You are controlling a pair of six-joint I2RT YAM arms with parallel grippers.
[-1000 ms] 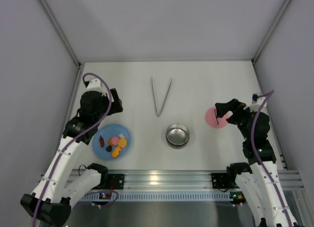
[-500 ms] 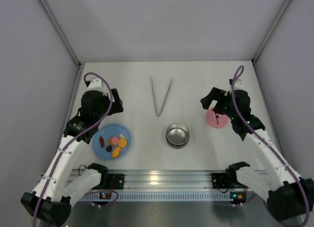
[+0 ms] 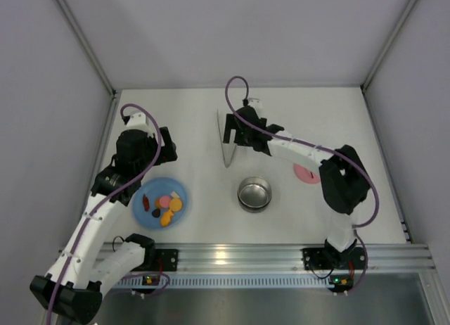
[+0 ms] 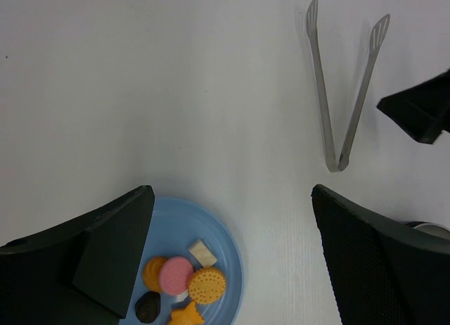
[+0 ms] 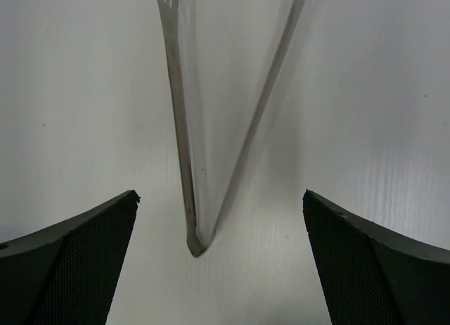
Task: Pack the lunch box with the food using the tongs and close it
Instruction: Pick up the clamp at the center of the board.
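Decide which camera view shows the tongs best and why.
The left wrist view: the tongs lie whole and uncovered, both slotted tips and the joined end visible. The right wrist view is closer but cuts off one tip. In the top external view they are small and the right arm overlaps them.

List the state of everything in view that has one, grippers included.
tongs: lying flat on the table, spread in a V, not gripped
lunch box: open, upright, empty
lid: off, flat on the table, right of the lunch box
food: all on the blue plate
left gripper: open, empty
right gripper: open, empty, over the tongs' joined end
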